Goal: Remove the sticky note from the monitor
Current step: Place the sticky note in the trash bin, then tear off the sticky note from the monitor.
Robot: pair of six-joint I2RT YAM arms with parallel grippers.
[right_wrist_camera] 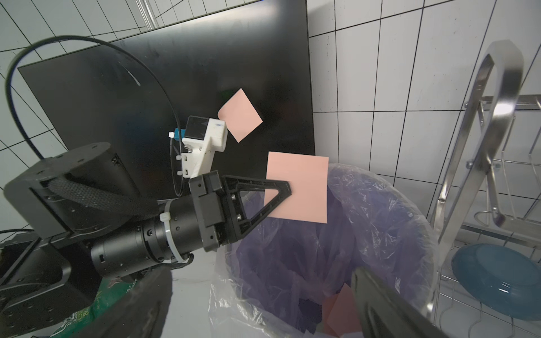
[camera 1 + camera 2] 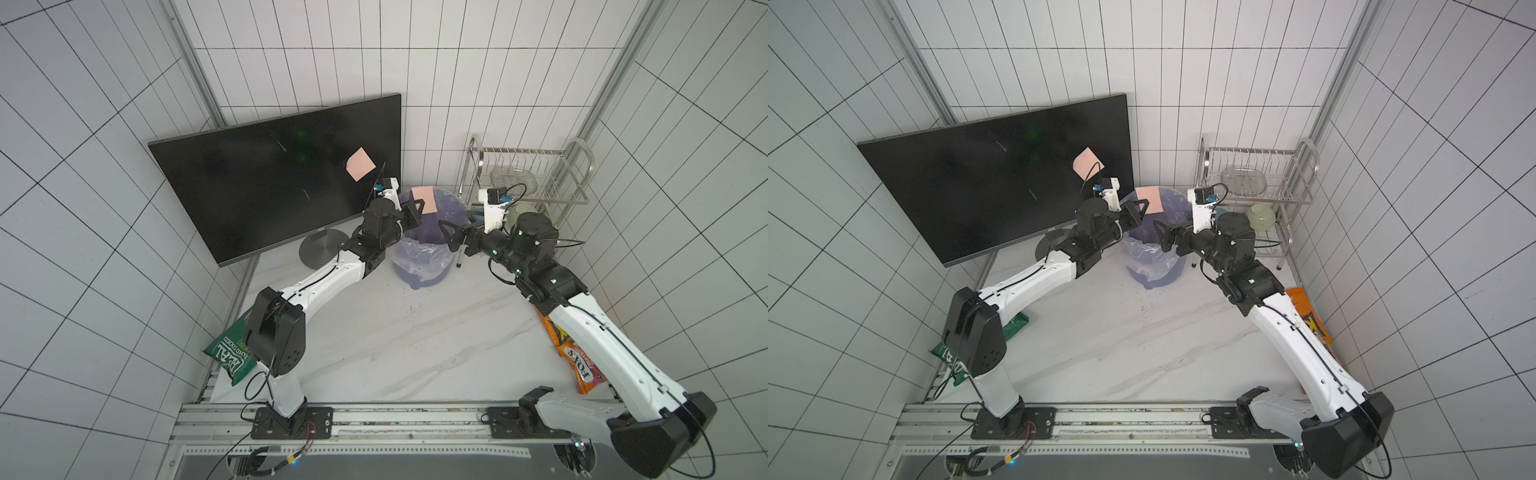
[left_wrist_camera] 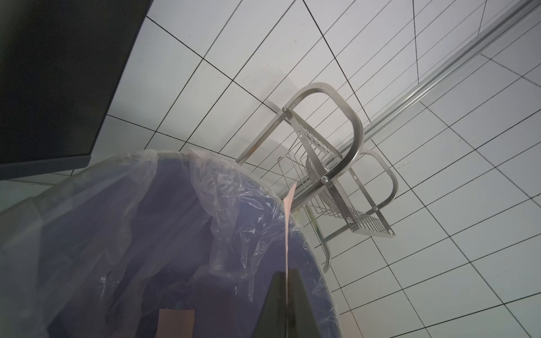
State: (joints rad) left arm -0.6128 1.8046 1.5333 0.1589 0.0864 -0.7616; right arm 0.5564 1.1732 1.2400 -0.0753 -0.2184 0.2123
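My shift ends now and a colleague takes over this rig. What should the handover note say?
Left claw: shut on the held note, above the bin.
Right claw: open, empty, over the bin's edge.
Monitor: a second note is stuck to the screen, toward the bin's side.
Done: the held note is off the screen; a discarded note lies in the bin.
Left: drop the held note, then peel the second note.

Monitor (image 2: 257, 187) black; upper sticky note (image 2: 360, 163) and lower sticky note (image 2: 424, 197) both pale pink. Bin (image 2: 415, 281) purple-blue, clear liner (image 2: 428, 254). Table (image 2: 395, 340) white, grey marble veining.
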